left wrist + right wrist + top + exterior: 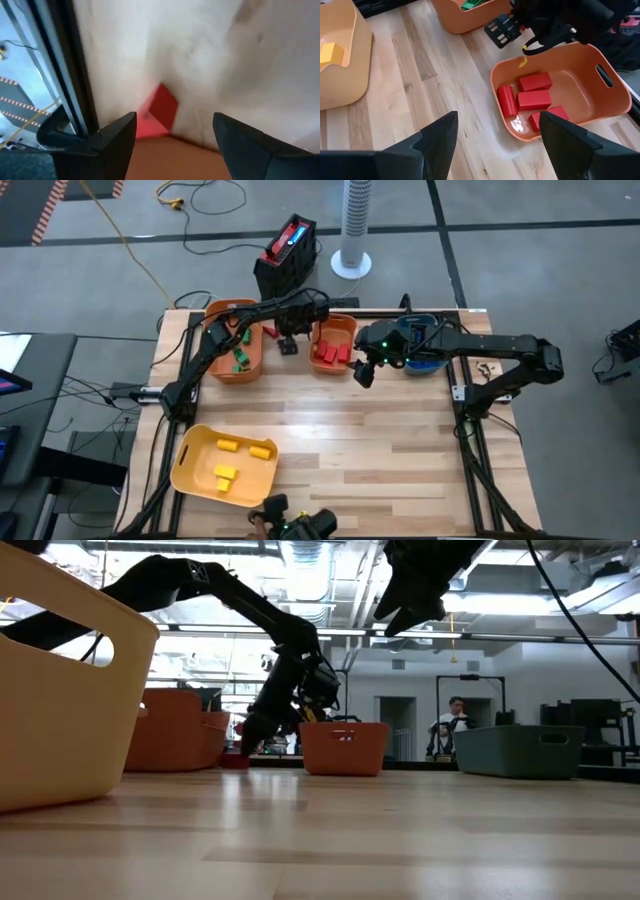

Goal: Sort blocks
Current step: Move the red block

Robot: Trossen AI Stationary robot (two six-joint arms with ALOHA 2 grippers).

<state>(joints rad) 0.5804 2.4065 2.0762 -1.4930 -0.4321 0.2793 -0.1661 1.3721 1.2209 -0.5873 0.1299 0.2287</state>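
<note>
- I have the left tool (pixel 290 345) low at the far edge of the bench (pixel 380 450), in the gap between the two orange bins; its fingers (pixel 117 145) stand apart with nothing between them.
- Through the left wrist view, a red block (pixel 159 112) lies on the bench just ahead of those fingers, not touched.
- The right tool (pixel 364 372) hangs above the bench beside the smaller orange bin (pixel 335 330); its fingers (pixel 440 137) are apart and empty.
- Red blocks (pixel 534 97) lie in that smaller orange bin.
- Green blocks (pixel 241 352) lie in the larger orange bin (pixel 222 340) on the left.
- Yellow blocks (pixel 243 455) lie in the yellow bin (pixel 195 475) at the near left corner.
- A teal bin (pixel 520 752) stands far right on the bench.
</note>
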